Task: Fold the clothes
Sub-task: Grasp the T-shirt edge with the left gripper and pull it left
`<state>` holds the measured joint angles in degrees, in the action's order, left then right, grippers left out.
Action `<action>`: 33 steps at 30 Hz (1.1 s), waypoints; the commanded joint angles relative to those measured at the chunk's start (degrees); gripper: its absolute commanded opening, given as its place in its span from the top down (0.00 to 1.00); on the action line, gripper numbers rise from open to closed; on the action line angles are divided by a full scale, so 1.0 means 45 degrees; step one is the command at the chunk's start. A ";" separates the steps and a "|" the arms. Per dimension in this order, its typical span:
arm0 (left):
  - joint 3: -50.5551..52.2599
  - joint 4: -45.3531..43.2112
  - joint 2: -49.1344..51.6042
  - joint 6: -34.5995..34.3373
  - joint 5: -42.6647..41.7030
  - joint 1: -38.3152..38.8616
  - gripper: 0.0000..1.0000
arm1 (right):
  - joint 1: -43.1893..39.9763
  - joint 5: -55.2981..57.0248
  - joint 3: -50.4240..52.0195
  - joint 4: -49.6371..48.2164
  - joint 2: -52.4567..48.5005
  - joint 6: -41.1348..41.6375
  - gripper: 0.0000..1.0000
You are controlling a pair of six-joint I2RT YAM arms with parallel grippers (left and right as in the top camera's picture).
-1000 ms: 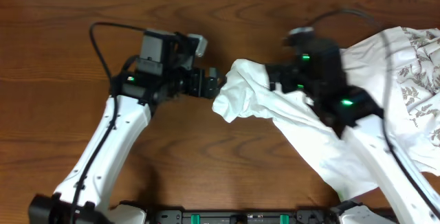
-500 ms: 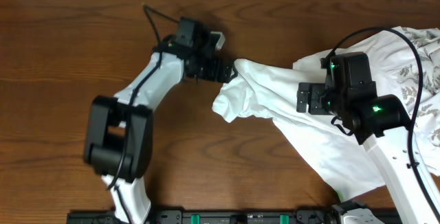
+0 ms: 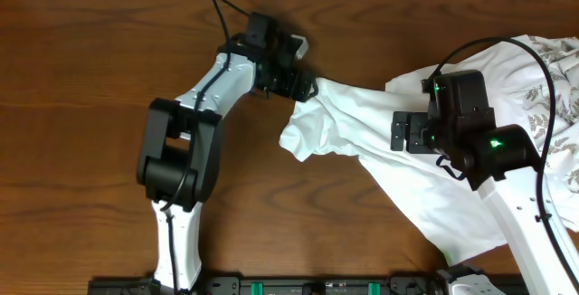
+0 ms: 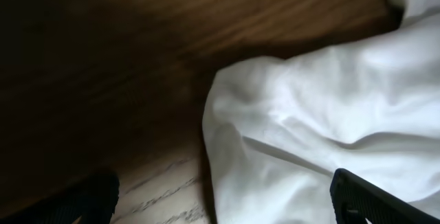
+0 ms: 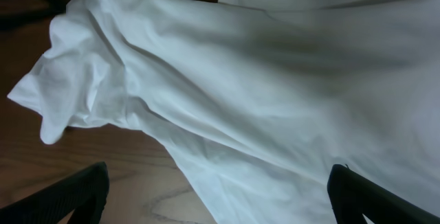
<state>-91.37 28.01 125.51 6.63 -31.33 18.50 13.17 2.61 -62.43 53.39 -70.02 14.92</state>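
The soft, rumpled white cotton T-shirt [image 3: 362, 141] sprawls over the right half of the dark brown wooden tabletop [image 3: 81, 105]. A bunched lobe reaches toward the centre and the rest runs down to the near right edge.

The left claw [image 3: 303, 85] sits at the shirt's far-left tip, jaws spread wide and gripping nothing; its wrist view shows cloth lying between the fingers. The right claw [image 3: 404, 132] hovers over the shirt's middle, equally wide and empty too.

This shirt looks light and limp, and it'll likely sag and crease once lifted. I'd pinch a hem or sleeve edge with 1 claw on each side, not the loose middle.

Watch the right edge: a white cloth with a grey leafy print [image 3: 565, 87] lies against the shirt. The right arm's black cable [image 3: 543, 87] loops over it and could snag.
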 commanded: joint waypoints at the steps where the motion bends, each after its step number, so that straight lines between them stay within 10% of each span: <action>1: -0.0165 -0.0053 0.0335 0.0588 -0.0117 0.0486 0.02 | -0.0102 0.0141 -0.0112 0.0049 0.0083 0.0209 0.01; 11: -0.0165 0.0408 0.0850 0.0617 -0.0024 0.1345 0.01 | -0.0102 0.0136 -0.0112 0.0087 0.0083 0.0204 0.01; 22: -0.0165 0.1467 0.0826 0.0568 0.0583 0.1394 0.92 | -0.0102 0.0131 -0.0112 0.0151 0.0083 0.0209 0.01; 33: -0.0170 0.1802 -0.1583 -0.0180 0.1477 0.0758 0.94 | -0.0102 0.0136 -0.0112 0.0763 0.0083 0.0204 0.16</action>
<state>-91.77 35.92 125.62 8.36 -26.94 23.59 13.17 2.59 -62.43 56.10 -70.02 15.16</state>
